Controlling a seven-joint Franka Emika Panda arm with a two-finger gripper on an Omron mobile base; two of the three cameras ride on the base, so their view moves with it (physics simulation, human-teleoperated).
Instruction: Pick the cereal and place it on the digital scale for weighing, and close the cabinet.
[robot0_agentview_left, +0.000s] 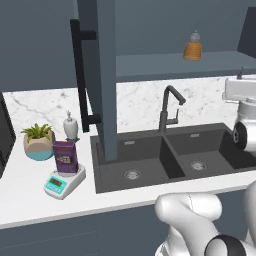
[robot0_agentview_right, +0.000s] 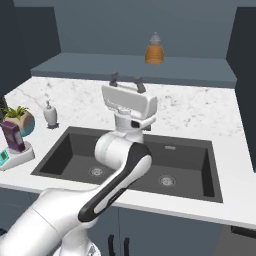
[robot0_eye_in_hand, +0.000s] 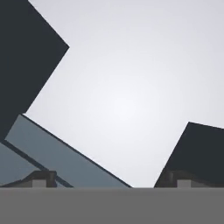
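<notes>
The purple cereal box (robot0_agentview_left: 65, 156) (robot0_agentview_right: 13, 136) stands upright on the white digital scale (robot0_agentview_left: 64, 182) (robot0_agentview_right: 17, 155) at the left of the counter. The dark blue-grey cabinet (robot0_agentview_right: 125, 67) above the sink is open; its left door (robot0_agentview_left: 100, 75) swings out toward me with its black bar handle (robot0_agentview_left: 80, 75). My gripper (robot0_agentview_right: 127, 81) points upward over the sink, just below the shelf's front edge. It is open with nothing between its fingers. In the hand view the fingertips (robot0_eye_in_hand: 43, 177) stand wide apart against a pale ceiling and dark cabinet parts.
An orange bottle with a white cap (robot0_agentview_left: 192, 47) (robot0_agentview_right: 154, 50) stands on the cabinet shelf. A plant pot (robot0_agentview_left: 38, 142) and a soap dispenser (robot0_agentview_left: 70, 126) sit behind the scale. A dark double sink (robot0_agentview_left: 170, 155) with a black faucet (robot0_agentview_left: 170, 107) lies below the gripper.
</notes>
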